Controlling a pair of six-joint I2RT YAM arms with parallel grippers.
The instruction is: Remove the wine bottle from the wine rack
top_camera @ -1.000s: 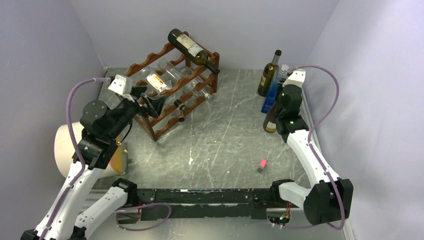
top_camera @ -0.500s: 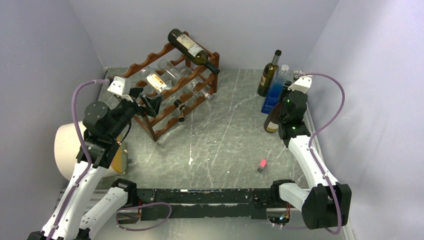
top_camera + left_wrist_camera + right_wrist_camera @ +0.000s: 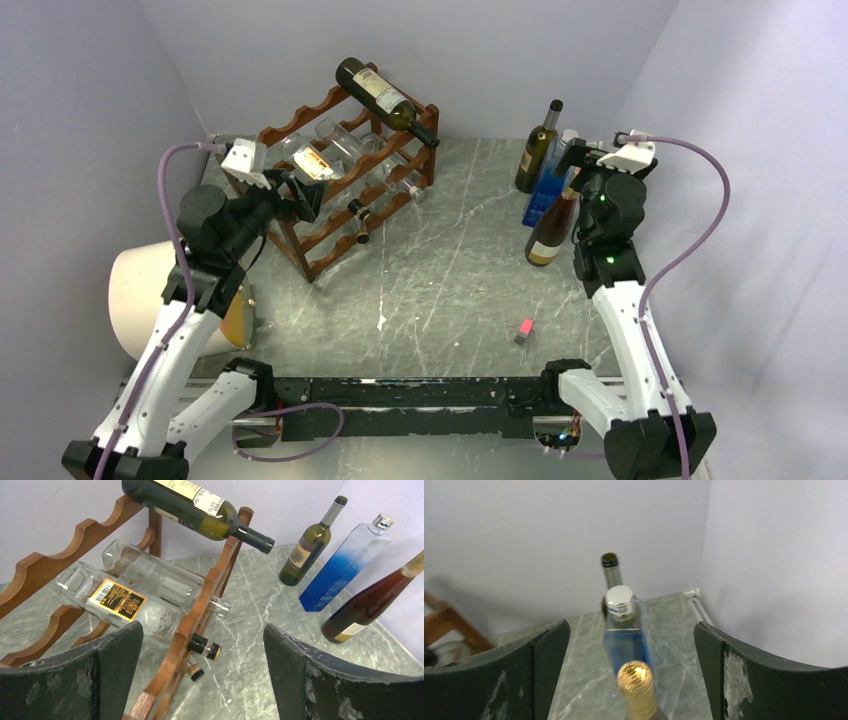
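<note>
The reddish-brown wine rack point(image 3: 297, 120) stands at the back left of the table. A dark green wine bottle point(image 3: 378, 93) lies across its top tier, neck pointing right. Clear bottles point(image 3: 315, 165) lie on the lower tiers. My left gripper point(image 3: 303, 200) hovers open at the rack's front left; in the left wrist view its fingers frame the rack's front rail point(image 3: 192, 622) and the clear bottles' point(image 3: 120, 600) capped necks, touching nothing. My right gripper point(image 3: 588, 165) is open above an amber bottle point(image 3: 552, 228), whose gold cap point(image 3: 636, 677) sits between the fingers, apart from both.
A green bottle point(image 3: 538, 150) and a blue square bottle point(image 3: 545, 190) stand by the amber one at the back right, close to the right wall. A small pink object point(image 3: 524, 330) lies on the marble top. A beige cylinder point(image 3: 135, 295) sits beside the left arm.
My right gripper opened, let go of the amber bottle and rose back to the right, leaving it standing. The left gripper edged down and closer to the rack.
</note>
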